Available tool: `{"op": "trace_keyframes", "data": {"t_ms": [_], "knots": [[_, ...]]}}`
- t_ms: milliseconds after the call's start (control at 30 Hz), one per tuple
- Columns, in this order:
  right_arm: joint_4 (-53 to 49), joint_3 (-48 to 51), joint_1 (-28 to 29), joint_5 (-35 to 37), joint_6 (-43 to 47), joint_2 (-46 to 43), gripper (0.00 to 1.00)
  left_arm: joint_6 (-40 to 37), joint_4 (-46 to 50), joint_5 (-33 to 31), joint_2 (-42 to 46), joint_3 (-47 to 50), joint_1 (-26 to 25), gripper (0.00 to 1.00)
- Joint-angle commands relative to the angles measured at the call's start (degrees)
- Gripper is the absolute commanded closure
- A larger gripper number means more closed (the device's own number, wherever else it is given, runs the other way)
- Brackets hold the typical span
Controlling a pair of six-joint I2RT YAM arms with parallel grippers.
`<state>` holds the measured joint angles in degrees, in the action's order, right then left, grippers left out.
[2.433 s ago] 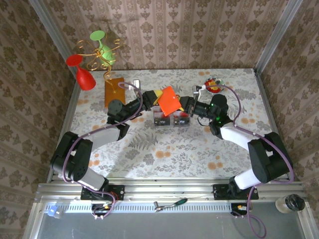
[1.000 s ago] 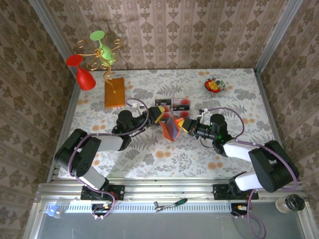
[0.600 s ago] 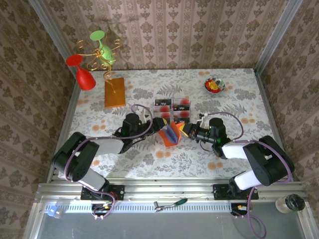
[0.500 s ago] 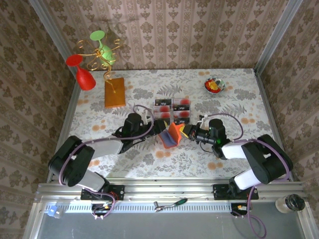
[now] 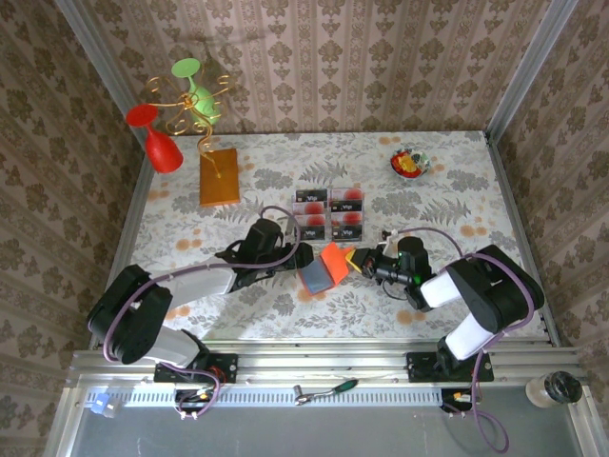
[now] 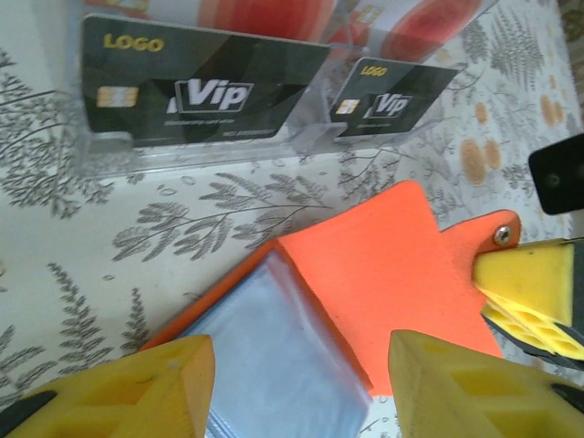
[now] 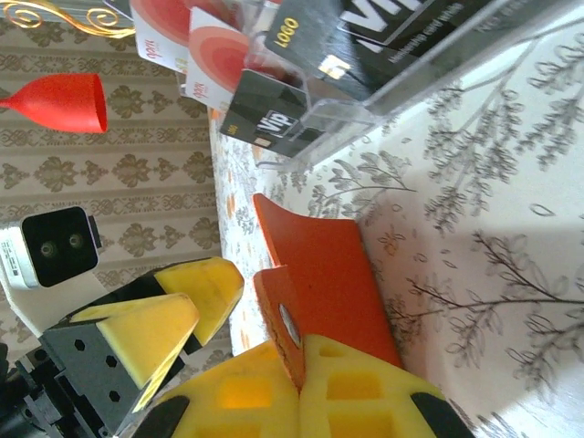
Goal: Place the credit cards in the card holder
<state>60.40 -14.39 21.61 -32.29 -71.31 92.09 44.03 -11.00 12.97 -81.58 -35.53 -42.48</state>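
Observation:
The orange card holder (image 5: pixel 328 259) is held open, its grey-blue inside (image 6: pixel 274 356) facing up. My right gripper (image 7: pixel 299 370) is shut on the holder's snap tab (image 7: pixel 286 321) and holds that orange flap (image 6: pixel 392 265) raised. My left gripper (image 6: pixel 297 365) is open and hovers over the holder, one yellow finger on each side of the clear pockets. In the top view the left gripper (image 5: pixel 301 261) and right gripper (image 5: pixel 353 258) face each other across the holder. Several credit cards (image 5: pixel 328 211) stand in clear stands just behind; their black faces (image 6: pixel 196 91) show close up.
An orange-brown block (image 5: pixel 219 176) with a gold wire stand holding a red glass (image 5: pixel 160 143) and a green glass (image 5: pixel 195 88) sits at the back left. A small bowl (image 5: pixel 410 163) is at the back right. Patterned walls close in three sides.
Both grippers have carried the card holder from above the cards toward the near edge and lowered it. It has swung round so the grey-blue inside faces up. The cards have not moved.

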Motion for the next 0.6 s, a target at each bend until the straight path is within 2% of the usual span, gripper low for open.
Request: {"op": "trace_keyframes", "data": {"t_ms": [0, 300, 433, 567], "knots": [[-2.89, 1.22, 0.37, 3.13, 1.83, -1.96, 1.00, -0.22, 2.68, -2.63, 1.85, 1.21, -0.50, 0.45], [-32.94, 1.17, 4.10, 15.51, 9.84, -22.13, 1.00, -0.26, 3.95, -1.98, 0.50, 1.01, -0.73, 0.42], [-37.50, 2.31, 4.92, 18.88, 9.66, -26.87, 1.00, -0.14, 3.88, -1.85, -0.64, 0.82, -1.31, 0.42], [-37.87, 3.98, 5.67, 21.14, 8.69, -27.24, 1.00, 0.18, 3.48, -1.90, -1.04, 0.66, -2.17, 0.41]]}}
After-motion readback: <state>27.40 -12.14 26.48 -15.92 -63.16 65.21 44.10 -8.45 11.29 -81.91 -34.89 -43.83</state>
